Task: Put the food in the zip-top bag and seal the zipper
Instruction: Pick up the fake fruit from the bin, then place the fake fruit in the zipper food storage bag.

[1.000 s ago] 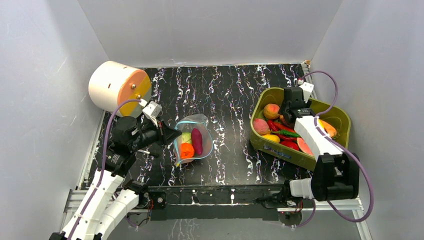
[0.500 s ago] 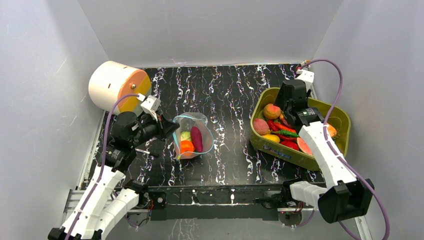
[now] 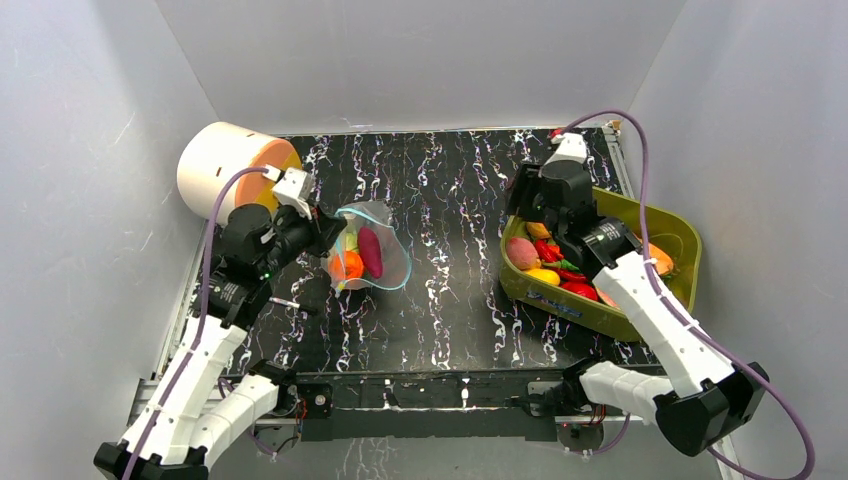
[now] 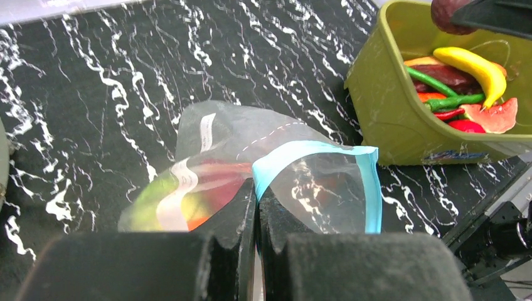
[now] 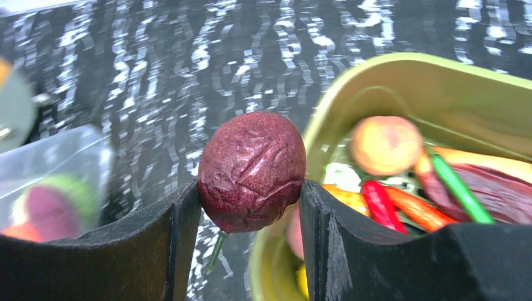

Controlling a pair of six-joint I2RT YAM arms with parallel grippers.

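Top view: the left gripper (image 3: 326, 236) is closed on the left rim of the zip-top bag (image 3: 388, 268), which sits left of centre on the black marbled desk (image 3: 450, 180). A purple sweet potato (image 3: 370, 250) and an orange (image 3: 351, 265) show through the clear plastic, with something green beside them. An olive-green bin (image 3: 672, 226) stands at the right side of the desk with more food in it. The right gripper (image 3: 522, 198) hangs over the bin's far left corner, and what it carries cannot be made out from here. A white and orange cylinder (image 3: 228, 170) lies at the far left

Left wrist view: the jaws are pressed together, pinching the bag's rim where the light blue zipper (image 4: 313, 150) begins. The strip runs off to the right and bends down. The food inside is a coloured blur. In the bin a yellow banana (image 4: 470, 63) lies on top

Right wrist view: this gripper clamps a dark red fruit (image 5: 254, 166), round and wrinkled, with one finger against each side. The fruit hangs just at the bin's left rim. A peach (image 5: 386, 144) and red peppers (image 5: 384, 204) lie in the bin, and the bag is a blur at the left edge
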